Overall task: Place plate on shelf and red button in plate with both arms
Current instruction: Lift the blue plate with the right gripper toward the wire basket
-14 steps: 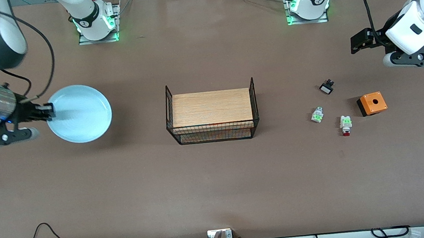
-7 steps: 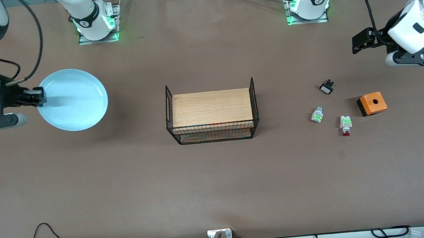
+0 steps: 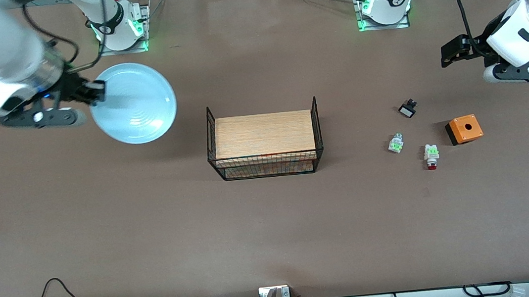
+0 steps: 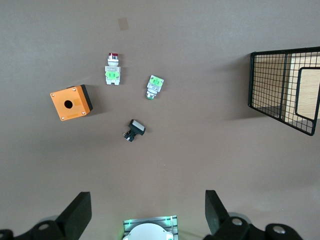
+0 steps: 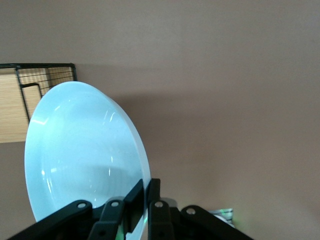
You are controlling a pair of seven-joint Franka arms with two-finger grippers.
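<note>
The right gripper clamps the plate by its rim, probably aloft, toward the right arm's end from the rack. The left gripper waits open, over bare table near the red button.

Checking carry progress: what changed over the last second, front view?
The right gripper, shut on the plate by its rim, carried it up and toward the wire rack; the plate hangs short of the rack, over the table. The left gripper, open and empty, drifted only slightly. The red button, its white-green twin, the orange box and the black part did not move.
</note>
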